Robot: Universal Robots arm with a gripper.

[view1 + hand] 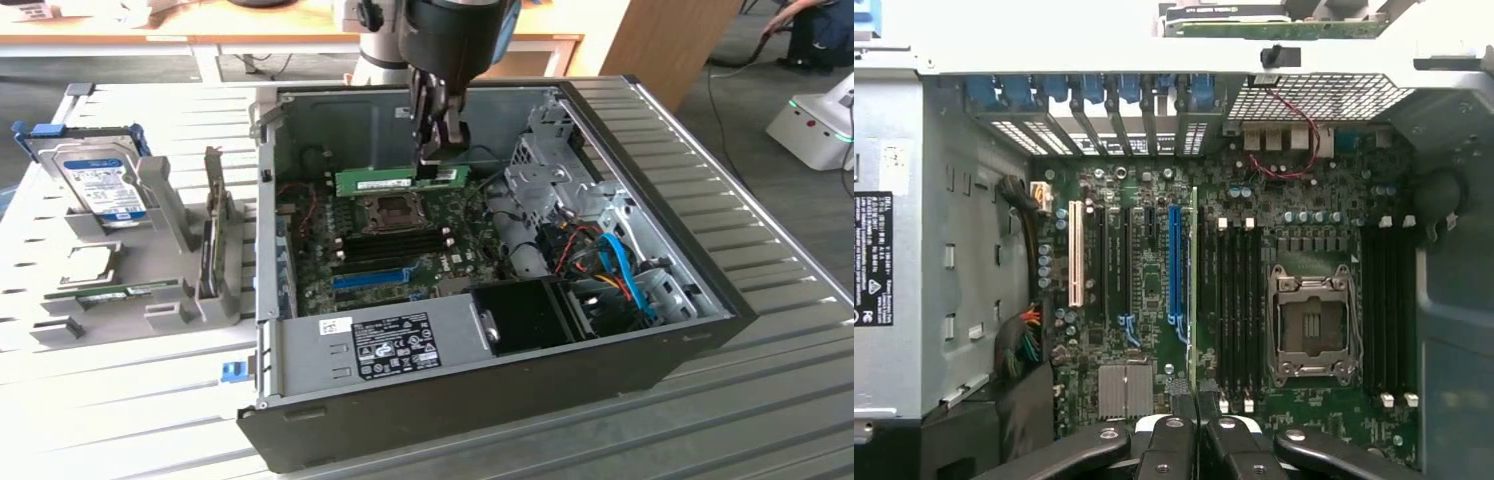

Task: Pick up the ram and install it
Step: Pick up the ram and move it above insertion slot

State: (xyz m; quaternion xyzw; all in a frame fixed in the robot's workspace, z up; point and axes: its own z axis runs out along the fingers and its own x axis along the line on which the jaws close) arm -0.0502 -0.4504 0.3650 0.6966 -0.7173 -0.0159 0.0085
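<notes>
- You are looking at a ribbed metal surface [787, 400], and it is carrying everything here.
- An open computer case [441, 400] is lying on its side across the middle of the surface, reaching toward the surface's edge at the exterior view's right.
- The arm [461, 35] is coming down into the case from the surface's far edge.
- The motherboard [400, 250] is lying flat on the floor of the case, facing up.
- A gray holder [160, 215] is standing near the surface's edge at the exterior view's left, just beside the case.
- A hard drive [104, 185] with a blue-and-white label is leaning in the holder's far end.
- Your hand [438, 158] is hanging over the far half of the motherboard, clenched on the ram.
- The ram [387, 181] is being gripped near one end, with its long edge running level above the board.
- The CPU socket [396, 210] is sitting uncovered on the board, beside where the ram is hanging.
- From the wrist view, the ram is showing edge-on between the blue slot [1175, 265] and the black memory slots [1239, 310].
- You cannot tell whether its lower edge is touching any slot.
</notes>
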